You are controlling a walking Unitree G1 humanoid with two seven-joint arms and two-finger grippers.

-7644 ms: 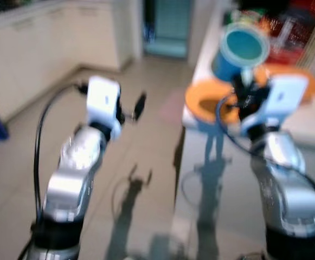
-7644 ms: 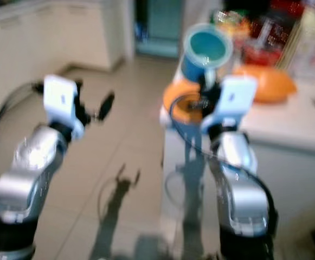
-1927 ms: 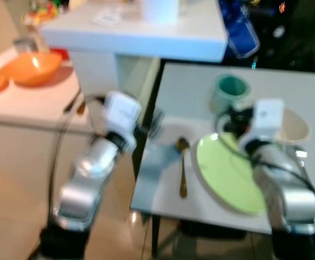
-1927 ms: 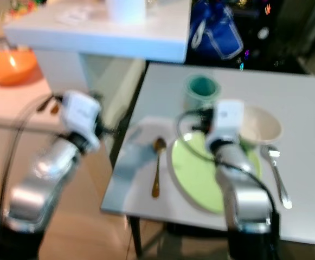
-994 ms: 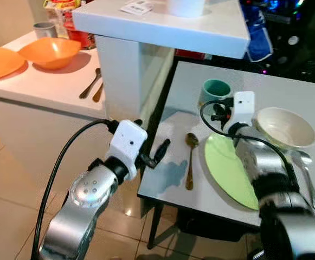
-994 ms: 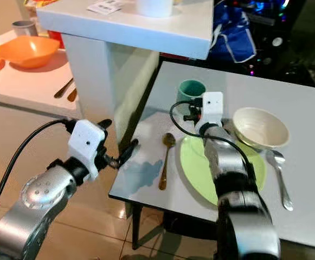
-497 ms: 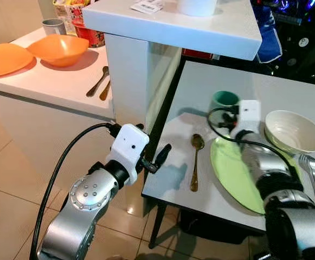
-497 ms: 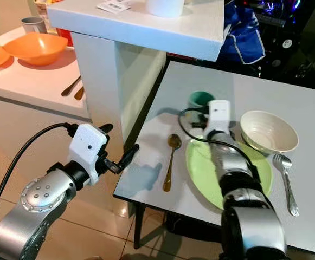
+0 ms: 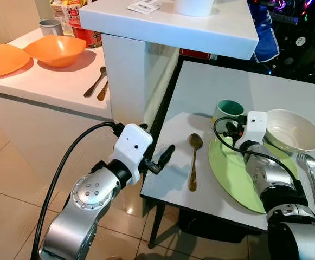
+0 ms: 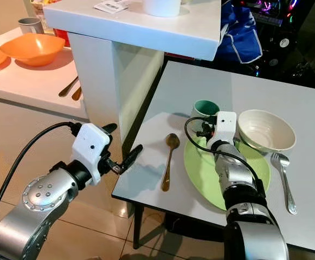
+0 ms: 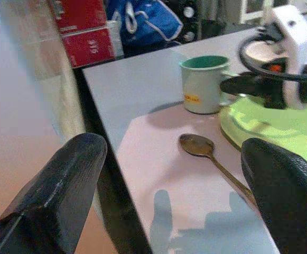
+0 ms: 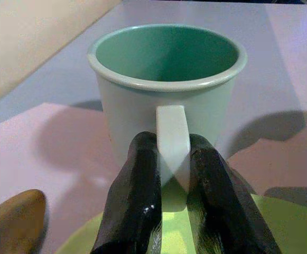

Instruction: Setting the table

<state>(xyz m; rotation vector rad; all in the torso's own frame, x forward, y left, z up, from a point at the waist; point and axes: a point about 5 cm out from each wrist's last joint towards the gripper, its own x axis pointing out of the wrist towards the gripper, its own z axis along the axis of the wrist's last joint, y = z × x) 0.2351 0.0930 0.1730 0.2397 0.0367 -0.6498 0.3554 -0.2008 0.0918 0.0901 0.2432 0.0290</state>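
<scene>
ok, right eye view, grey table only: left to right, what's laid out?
Gold spoon → green plate → cream bowl → silver fork. The mug, held by the right gripper, overlaps the plate's span, so I left it out.

The right pincer (image 12: 166,196) has carried the green mug (image 12: 166,84) from the counter to the table (image 9: 211,86).

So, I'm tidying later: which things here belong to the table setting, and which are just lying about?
Table setting: green mug held by right gripper, green plate, white bowl, spoon, fork.

Lying about: orange bowl, blue bag, counter cutlery.
</scene>
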